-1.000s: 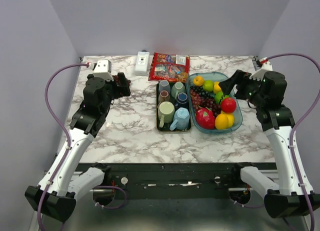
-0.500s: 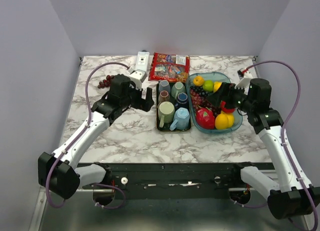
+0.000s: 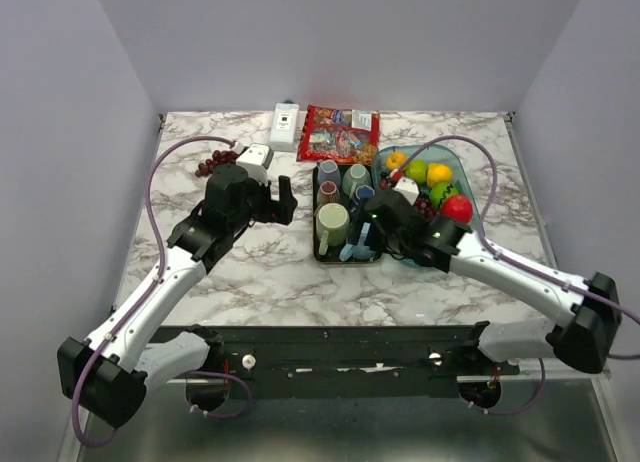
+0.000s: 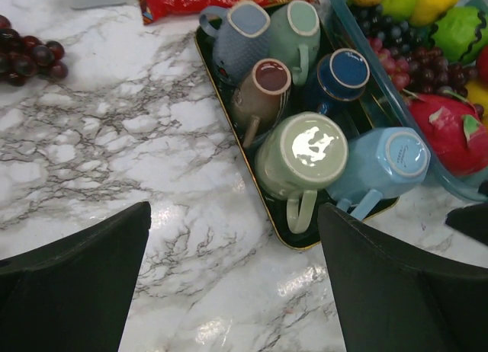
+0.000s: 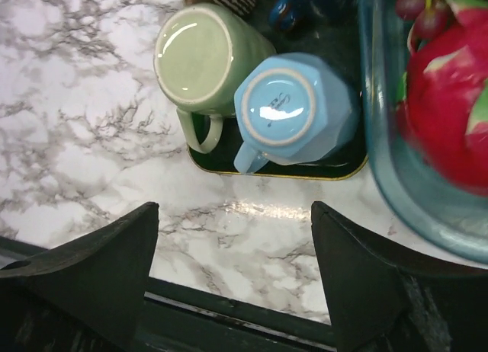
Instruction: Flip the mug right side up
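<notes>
A black tray [image 3: 322,254] holds several mugs. At its front, a light green mug [image 4: 301,154] and a light blue mug [image 4: 381,165] stand bottom up, handles toward the front. Both also show in the right wrist view, the green mug [image 5: 202,59] and the blue mug [image 5: 286,108]. My left gripper [image 3: 285,200] is open and empty, above the table left of the tray; its fingers [image 4: 76,276] frame bare marble. My right gripper [image 3: 362,237] is open and empty, above the tray's front edge [image 5: 305,173], mostly hiding the blue mug in the top view.
A clear blue fruit bowl [image 3: 470,244] with a dragon fruit [image 5: 446,123] stands right of the tray. A red snack packet [image 3: 338,134] and a white box [image 3: 285,125] lie behind it. Grapes [image 3: 212,162] lie at the back left. The table's front edge [image 5: 229,306] is near.
My left gripper has come from the back left toward the tray's left side. My right arm has swung from over the fruit bowl down and left to the tray's front.
</notes>
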You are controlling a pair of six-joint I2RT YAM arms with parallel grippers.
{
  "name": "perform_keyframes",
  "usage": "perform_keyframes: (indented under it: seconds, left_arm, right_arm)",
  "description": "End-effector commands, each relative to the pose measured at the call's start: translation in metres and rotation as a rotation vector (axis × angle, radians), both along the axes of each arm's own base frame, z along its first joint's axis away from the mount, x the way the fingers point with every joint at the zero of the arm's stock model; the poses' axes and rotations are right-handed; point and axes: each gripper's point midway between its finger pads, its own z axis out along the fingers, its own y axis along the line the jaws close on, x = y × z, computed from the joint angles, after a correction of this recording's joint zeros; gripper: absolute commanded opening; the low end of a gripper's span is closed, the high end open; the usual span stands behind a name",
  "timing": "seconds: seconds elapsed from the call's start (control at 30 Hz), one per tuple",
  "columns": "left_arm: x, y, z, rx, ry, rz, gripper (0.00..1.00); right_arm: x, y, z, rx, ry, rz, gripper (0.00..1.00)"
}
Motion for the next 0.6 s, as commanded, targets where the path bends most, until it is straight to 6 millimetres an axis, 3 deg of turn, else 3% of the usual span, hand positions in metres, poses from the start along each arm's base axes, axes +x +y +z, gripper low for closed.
perform_keyframes:
  seconds: [0.0,0.03,0.07,0.2,0.3,0.57]
  left_arm:
    - [0.002,0.021,0.022,-0.044,-0.08,0.141,0.99]
    - [0.001,0.023,0.023,-0.046,-0.083,0.149,0.99]
    - [-0.002,0.027,0.027,-0.051,-0.094,0.162,0.99]
    - [-0.009,0.037,0.033,-0.051,-0.123,0.189,0.99]
    - [-0.013,0.047,0.035,-0.034,-0.139,0.219,0.99]
    - [-0.026,0.059,0.036,-0.023,-0.15,0.241,0.99]
  right_arm:
    - [0.003,-0.016,-0.011,-0.055,0.086,-0.442,0.9]
    - [0.006,-0.009,-0.006,-0.053,0.102,-0.457,0.9]
    - [0.003,-0.008,-0.024,-0.134,0.144,-0.465,0.91]
    - [0.004,0.02,-0.033,-0.145,0.154,-0.445,0.9]
    - [0.007,0.028,-0.042,-0.128,0.17,-0.478,0.88]
    - [0.01,0.019,-0.064,-0.193,0.178,-0.605,0.7]
